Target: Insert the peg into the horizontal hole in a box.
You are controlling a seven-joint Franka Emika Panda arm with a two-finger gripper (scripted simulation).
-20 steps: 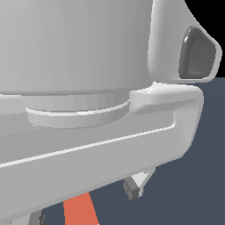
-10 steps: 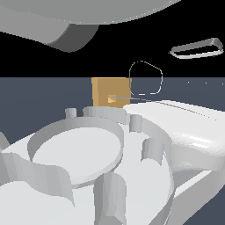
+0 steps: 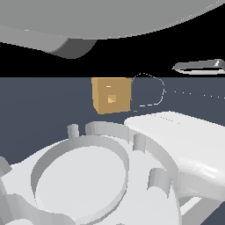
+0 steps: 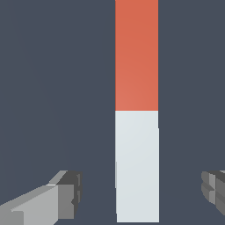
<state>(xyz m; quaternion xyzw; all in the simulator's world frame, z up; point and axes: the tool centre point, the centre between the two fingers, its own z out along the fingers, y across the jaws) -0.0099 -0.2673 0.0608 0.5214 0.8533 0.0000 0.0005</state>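
Through the wrist view I had the peg (image 4: 136, 110) lying flat on the dark bench, its orange-red part running away from the camera and its pale grey-white part nearest the gripper (image 4: 143, 193). The jaws stood wide apart, one finger on each side of the pale end, neither one touching it, so nothing was held.

The exterior view was mostly filled by the arm's own body. Beyond it I could see the box (image 3: 111, 96) far off towards the bench's back edge, with the hole (image 3: 111, 99) facing the camera. I could not tell from either picture how the peg lay relative to the box.

The step in hand, as I judged it, was the grasp. To do it well I wanted the fingers level and square to the bar's long sides, lowered evenly around the pale part, then closed gently so the peg did not twist. A grip near that end would leave the orange length free to enter the hole.
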